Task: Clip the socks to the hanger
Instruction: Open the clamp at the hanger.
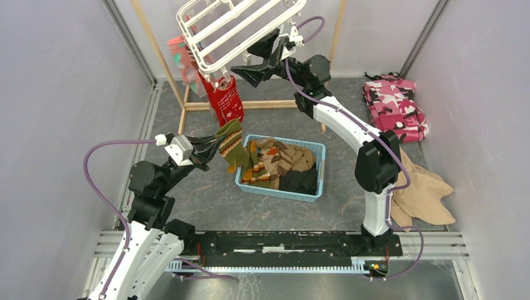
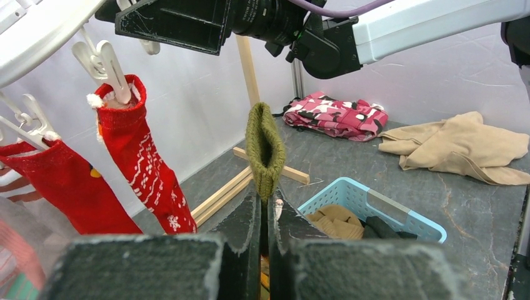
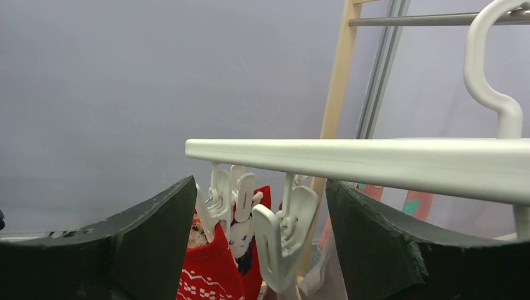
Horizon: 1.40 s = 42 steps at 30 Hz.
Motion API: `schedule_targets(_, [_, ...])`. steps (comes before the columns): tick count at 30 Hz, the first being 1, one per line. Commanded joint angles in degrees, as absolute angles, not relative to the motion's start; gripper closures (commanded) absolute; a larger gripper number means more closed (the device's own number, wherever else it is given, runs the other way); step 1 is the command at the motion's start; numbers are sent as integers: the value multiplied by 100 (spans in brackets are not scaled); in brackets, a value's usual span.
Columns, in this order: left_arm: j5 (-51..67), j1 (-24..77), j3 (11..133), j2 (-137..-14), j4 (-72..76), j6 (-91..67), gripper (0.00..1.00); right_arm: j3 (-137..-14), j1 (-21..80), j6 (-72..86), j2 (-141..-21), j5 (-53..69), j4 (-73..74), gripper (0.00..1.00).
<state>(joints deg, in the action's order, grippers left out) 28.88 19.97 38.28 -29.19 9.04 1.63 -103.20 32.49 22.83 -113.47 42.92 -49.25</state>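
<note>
1. The left jaws are pressing together on an olive striped sock; in the left wrist view its cuff is standing upright above them; the sock is hanging in the air by the left rim of the basket.
2. The right jaws are standing wide apart up at the hanger; a white clip is dangling between them, touching neither; they are gripping nothing.
3. The hanger is hanging tilted at the back, near the wooden frame; red socks are hanging from its clips.
4. More socks are lying heaped in the basket on the counter.
5. A pink camo cloth and a beige cloth are lying at the counter's right side.
</note>
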Motion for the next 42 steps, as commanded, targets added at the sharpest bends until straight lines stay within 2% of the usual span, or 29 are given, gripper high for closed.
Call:
schedule_targets(1, [2949, 1951, 3840, -2907, 1028, 387, 98, -10593, 3208, 2416, -11442, 4263, -5042, 18])
schedule_targets(42, [2988, 1909, 3818, -2909, 1072, 354, 98, -10073, 3051, 3057, -11172, 4472, -5858, 34])
